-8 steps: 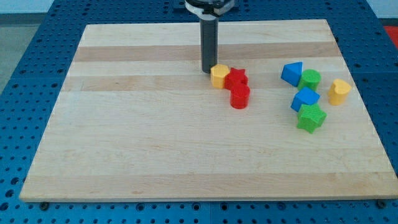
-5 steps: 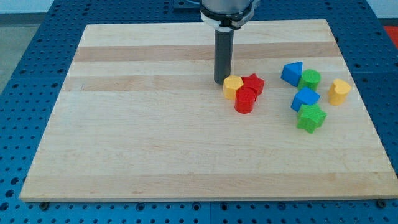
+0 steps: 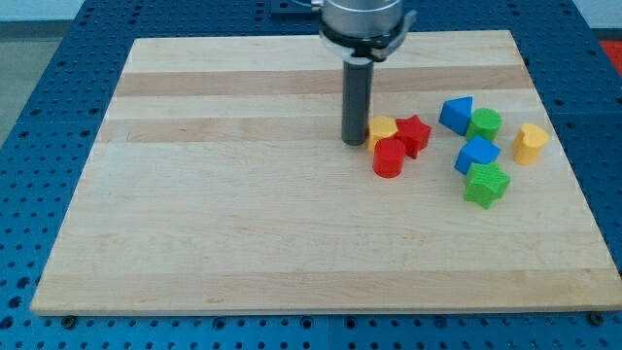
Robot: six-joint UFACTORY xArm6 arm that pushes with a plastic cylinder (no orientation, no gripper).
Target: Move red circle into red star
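Pale wood desk (image 3: 243, 224), bare along its near edge. Right of centre, our red circle (image 3: 389, 158) sits touching the red star (image 3: 414, 134) just behind it; a yellow block (image 3: 383, 129) presses both from the left. Our tool, a plain rod with nothing to open or close, has its tip (image 3: 354, 142) against that yellow block. Risk: shoving further drives the trio toward the right-edge cluster and may split the pair.

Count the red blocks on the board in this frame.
2. The red star sits right of the yellow block; the red circle lies just below, touching both. None seems hidden.
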